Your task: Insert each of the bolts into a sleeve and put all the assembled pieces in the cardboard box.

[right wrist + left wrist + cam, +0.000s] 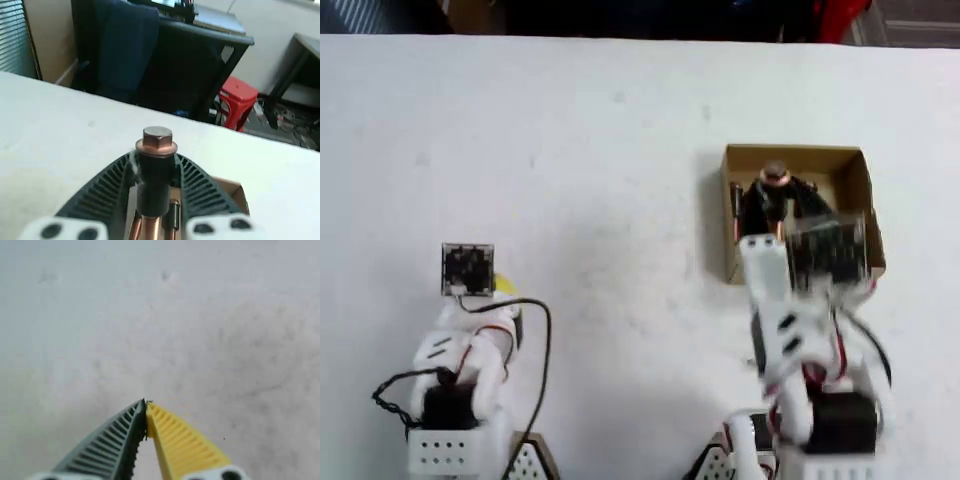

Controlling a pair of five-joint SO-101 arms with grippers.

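Above the cardboard box (795,152), at the right side of the white desk (570,150), the right tool (777,195) hangs with its two black ribbed fingers (112,182) closed on an assembled piece. The piece is a black sleeve (154,185) held upright, with the copper-coloured hexagonal head of a bolt (157,137) standing out of its top. In the high view the bolt head (775,177) lies within the box outline, near the far wall. In the right wrist view, a corner of the box (232,192) shows beside the tool (155,160), and copper-coloured parts (145,227) show below the sleeve; what they are cannot be told. At the left side of the desk, well apart from the box, the left tool (146,407) points down at bare desk surface. Its grey finger (107,440) and yellow finger (182,445) meet at the tips, with nothing between them.
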